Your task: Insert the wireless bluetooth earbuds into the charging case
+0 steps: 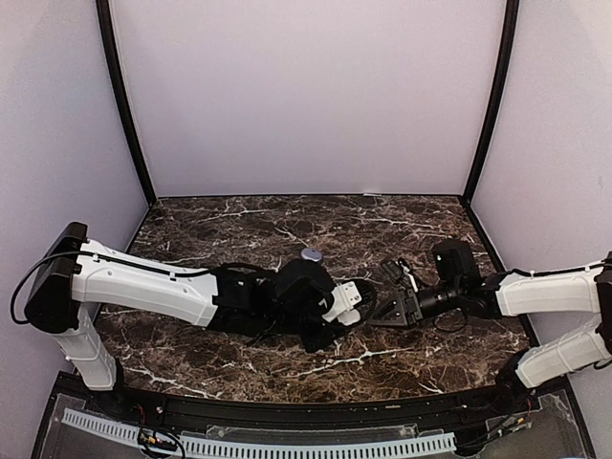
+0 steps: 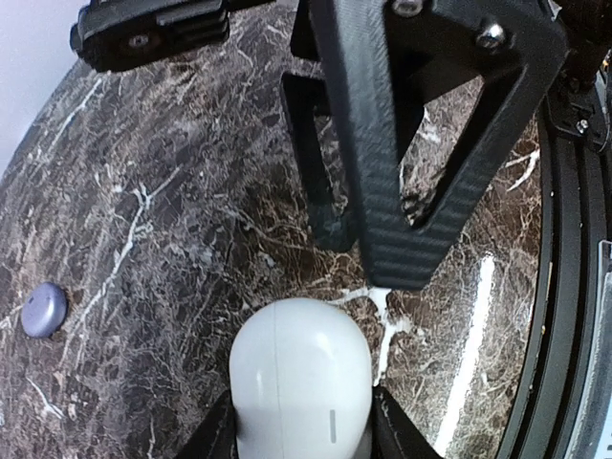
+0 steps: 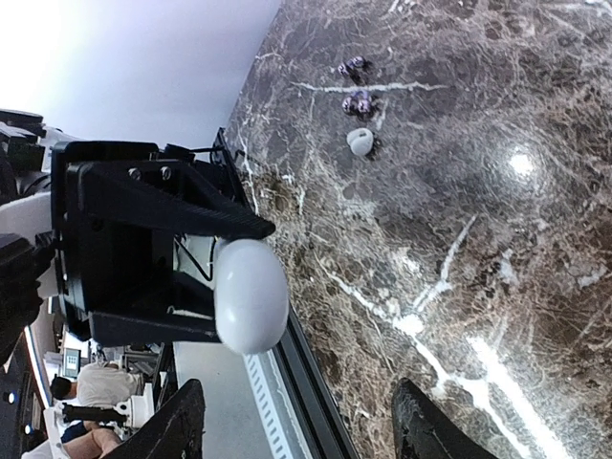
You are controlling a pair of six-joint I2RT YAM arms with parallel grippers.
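Dark marbled desk [image 1: 382, 215] sitting between pale lilac walls [image 1: 306, 96]; left pincer [image 2: 301, 435] clamping white oval charging case; right pincer [image 3: 298, 397] standing apart.

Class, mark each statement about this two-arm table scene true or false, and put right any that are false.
1. The left claw grips a white oval charging case. True.
2. The right claw is shut on the lavender charging case. False: its jaws stand open with nothing between them, and the case lies on the table.
3. The table has a dark marbled top. True.
4. The white oval charging case lies touching the lavender charging case. False: the white case is held in the left claw, apart from the lavender case.
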